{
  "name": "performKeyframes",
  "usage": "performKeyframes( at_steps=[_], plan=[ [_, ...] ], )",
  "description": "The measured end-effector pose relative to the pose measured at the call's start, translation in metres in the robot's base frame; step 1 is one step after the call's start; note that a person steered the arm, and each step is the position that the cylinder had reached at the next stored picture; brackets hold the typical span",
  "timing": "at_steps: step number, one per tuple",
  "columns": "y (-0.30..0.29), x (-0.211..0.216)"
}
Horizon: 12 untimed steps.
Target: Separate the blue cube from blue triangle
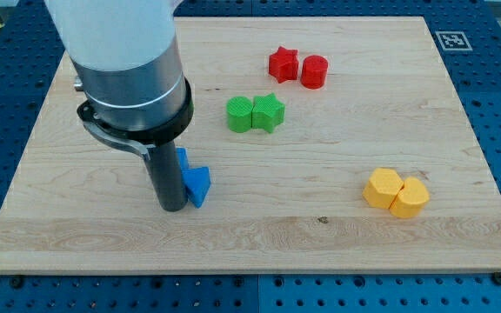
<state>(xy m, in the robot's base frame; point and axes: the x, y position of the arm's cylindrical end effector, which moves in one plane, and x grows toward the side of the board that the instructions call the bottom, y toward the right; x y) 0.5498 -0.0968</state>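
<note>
The blue triangle (198, 183) lies at the view's lower left of the wooden board (320, 217). A sliver of the blue cube (182, 160) shows just above it, touching it and mostly hidden behind the rod. My tip (172, 208) rests on the board right at the left side of the blue triangle, touching or nearly touching it.
A green cylinder (240, 114) and a green star (268, 112) touch at the centre top. A red star (283, 64) and a red cylinder (314, 72) sit above them. Two yellow blocks (382, 188) (410, 197) touch at the lower right. The arm's body hides the upper left.
</note>
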Motion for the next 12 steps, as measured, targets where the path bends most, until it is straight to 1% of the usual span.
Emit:
performKeyframes(
  at_steps=[3, 5, 6, 7, 8, 9, 10, 11, 12],
  plan=[
    [0.013, -0.007],
    [0.012, -0.033],
    [-0.002, -0.044],
    [-0.015, -0.069],
    [-0.018, -0.085],
    [-0.023, -0.056],
    [-0.051, -0.041],
    [-0.066, -0.068],
    [-0.053, -0.086]
  ],
)
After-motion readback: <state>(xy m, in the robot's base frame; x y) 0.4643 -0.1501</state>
